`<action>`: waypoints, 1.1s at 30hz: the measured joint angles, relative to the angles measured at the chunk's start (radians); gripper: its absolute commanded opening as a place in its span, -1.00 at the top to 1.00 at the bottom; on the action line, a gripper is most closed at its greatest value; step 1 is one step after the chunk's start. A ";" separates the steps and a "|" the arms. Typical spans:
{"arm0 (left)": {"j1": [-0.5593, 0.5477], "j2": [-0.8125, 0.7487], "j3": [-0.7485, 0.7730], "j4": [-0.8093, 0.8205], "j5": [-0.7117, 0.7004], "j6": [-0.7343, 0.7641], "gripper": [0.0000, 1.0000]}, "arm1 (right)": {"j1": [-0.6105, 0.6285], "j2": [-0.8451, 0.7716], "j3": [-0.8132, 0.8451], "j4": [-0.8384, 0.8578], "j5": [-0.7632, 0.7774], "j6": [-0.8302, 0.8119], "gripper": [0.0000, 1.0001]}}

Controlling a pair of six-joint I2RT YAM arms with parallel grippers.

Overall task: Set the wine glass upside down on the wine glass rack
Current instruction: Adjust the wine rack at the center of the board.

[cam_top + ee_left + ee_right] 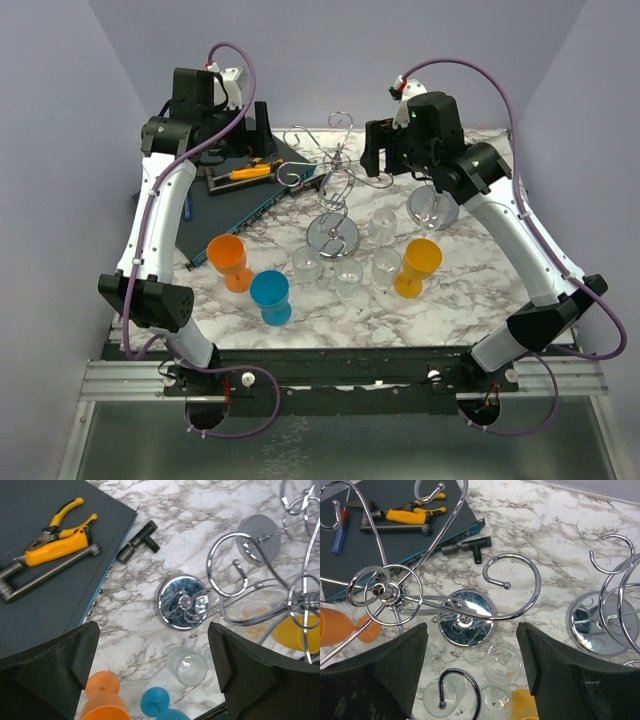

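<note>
Left gripper point(152, 650) has its jaws at full spread with nothing between them. It is raised over the far-left part of the table point(480, 300), above the edge of the dark mat point(225, 215). Right gripper point(471, 627) also has its jaws wide apart and empty, and it hangs over the rack point(335, 195) from the far-right side. The rack is chrome and stands upright mid-table on a round mirrored base, with curled hooks fanning out from a hub on the stem. A second rack point(433, 207) is just right of it, partly under the right arm. Clear glasses point(348, 278) stand on the marble, four in all. Three are in a loose row just in front of the first rack's base and one is just right of that base. I cannot tell which of them is the task's glass. None is in either gripper. Orange glass point(228, 257) and blue glass point(270, 297) stand left of the clear row, the blue one nearer the arm bases. Yellow glass point(418, 266) is at the row's right end. Yellow-handled pliers point(250, 171) lie on the mat beside a grey metal tool. A black T-shaped part point(137, 541) lies on the marble just off the mat's edge, apart from the rack base.
</note>
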 measured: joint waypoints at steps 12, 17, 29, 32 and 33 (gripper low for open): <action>-0.010 0.056 0.136 0.035 0.162 -0.078 -0.61 | 0.000 0.017 -0.006 0.026 -0.003 -0.020 -0.42; -0.029 0.121 0.148 0.042 0.169 -0.086 -0.14 | 0.000 0.017 -0.018 0.033 -0.006 -0.020 -0.37; -0.028 0.180 0.151 0.100 0.261 -0.137 1.00 | 0.000 0.027 -0.035 0.056 -0.018 -0.021 -0.26; -0.021 0.180 0.149 0.101 0.261 -0.156 1.00 | 0.000 0.045 -0.032 0.057 -0.024 -0.023 -0.24; -0.018 0.180 0.149 0.101 0.260 -0.159 1.00 | 0.000 0.053 -0.026 0.056 -0.026 -0.023 -0.24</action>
